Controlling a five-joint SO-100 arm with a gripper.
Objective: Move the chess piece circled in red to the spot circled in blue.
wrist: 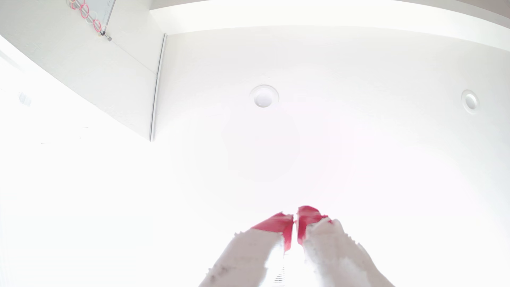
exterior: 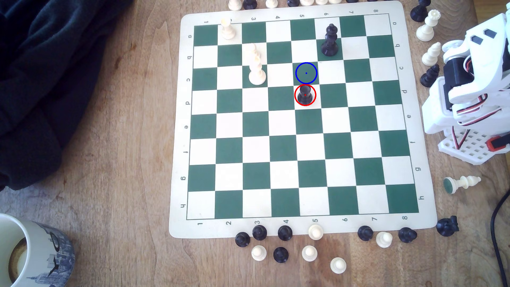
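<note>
Chess piece (exterior: pixel 305 94): upright, long axis vertical, on cream square, row d, column 5. Spot (exterior: pixel 306 73) adjoining, row c. Board (exterior: pixel 287 229) edges lettered a–h, numbered 1–8. Pincer (wrist: pixel 295 216) apparently closed, empty; glare heavy.

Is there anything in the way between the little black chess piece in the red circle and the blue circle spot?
No. The chess piece stands on the cream square right next to the spot, a bare green square with nothing between them. The tall black piece and the tall white piece stand off to the sides.
</note>
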